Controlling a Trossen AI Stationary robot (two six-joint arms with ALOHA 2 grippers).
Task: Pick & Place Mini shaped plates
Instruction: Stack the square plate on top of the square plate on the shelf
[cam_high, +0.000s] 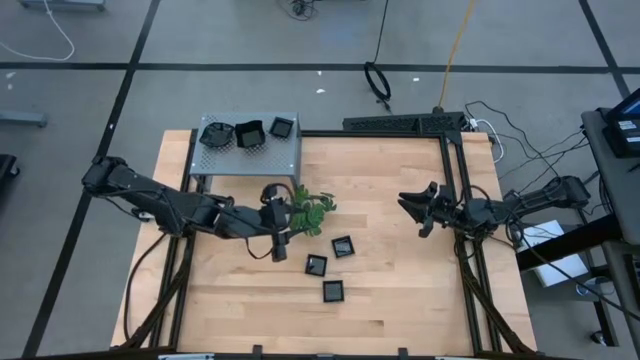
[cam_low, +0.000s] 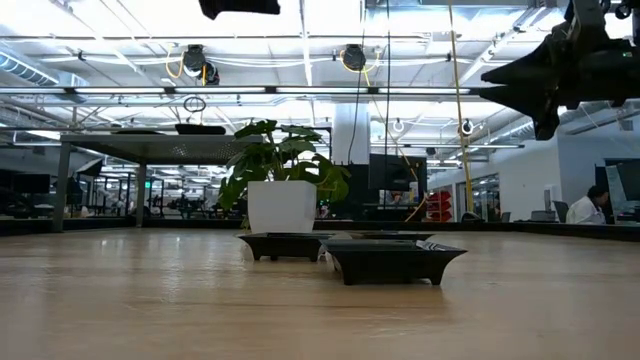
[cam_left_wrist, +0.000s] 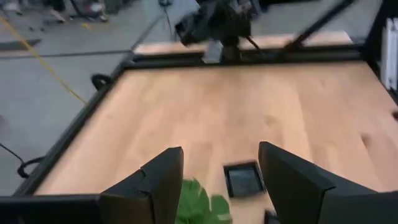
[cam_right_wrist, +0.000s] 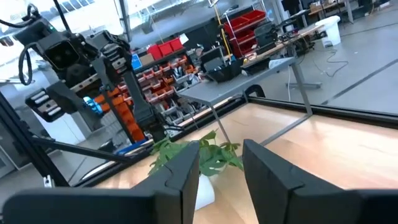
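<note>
Left tool (cam_high: 279, 247): centre-left of the high view, over the table (cam_high: 400, 310) beside the plant (cam_high: 312, 212); fingers (cam_left_wrist: 155, 180) part open, nothing between them.
Right tool (cam_high: 412, 208): right of centre in the high view, over bare wood; fingers (cam_right_wrist: 180, 174) parted with a gap, empty.
Plates on table: three small black square plates below the plant, upper one (cam_high: 343, 246), middle one (cam_high: 316, 265), lowest one (cam_high: 333, 291), near one another but apart.
Plates on grey box (cam_high: 250, 150): upper left of the table, three black plates on top, one rounded (cam_high: 215, 135), two square (cam_high: 248, 134) (cam_high: 282, 127).
Low view: nearest plate (cam_low: 392, 260) in front of the white plant pot (cam_low: 282, 205).
</note>
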